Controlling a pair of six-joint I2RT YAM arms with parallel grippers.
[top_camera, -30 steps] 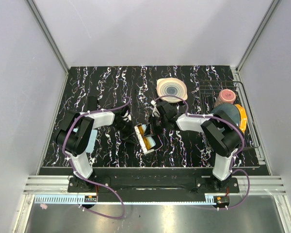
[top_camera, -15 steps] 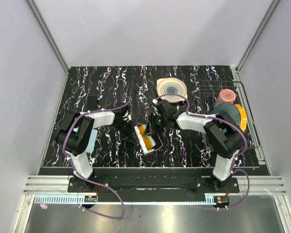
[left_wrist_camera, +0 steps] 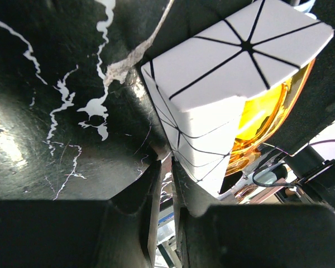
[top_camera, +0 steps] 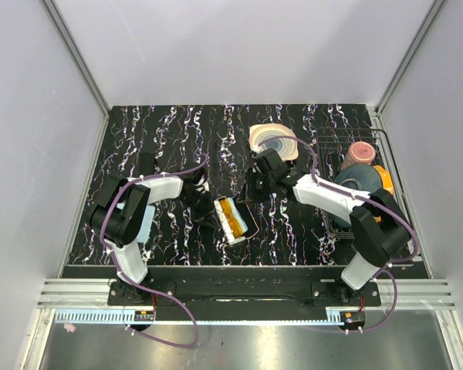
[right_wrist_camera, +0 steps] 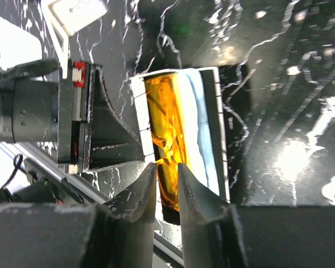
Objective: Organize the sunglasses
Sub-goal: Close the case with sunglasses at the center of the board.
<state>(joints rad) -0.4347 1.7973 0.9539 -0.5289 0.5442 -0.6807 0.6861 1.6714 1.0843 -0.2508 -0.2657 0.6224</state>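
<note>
The sunglasses [right_wrist_camera: 167, 128], amber and translucent, lie folded inside the white box [right_wrist_camera: 211, 111]. In the top view the sunglasses [top_camera: 229, 213] show as an orange strip in the white box [top_camera: 239, 229] at mid table. My right gripper [right_wrist_camera: 166, 167] hovers open just above the box, nothing between its fingers; from above, this right gripper [top_camera: 251, 190] sits just beyond the box. My left gripper [left_wrist_camera: 167, 163] is closed to a narrow slit on the edge of the white box [left_wrist_camera: 212, 95], with the sunglasses [left_wrist_camera: 268, 114] glowing inside. From above, the left gripper [top_camera: 207, 213] stands at the box's left side.
A stack of plates [top_camera: 274, 141] sits behind the right gripper. A wire rack [top_camera: 397, 196] at the right holds a pink cup [top_camera: 361, 151] and dark and orange dishes. A flat black case [top_camera: 145, 164] lies at the far left, a pale blue sheet [top_camera: 143, 222] under the left arm.
My right gripper has opened and drawn back from the box towards the plates, leaving the sunglasses inside. The left gripper and the box have stayed put.
</note>
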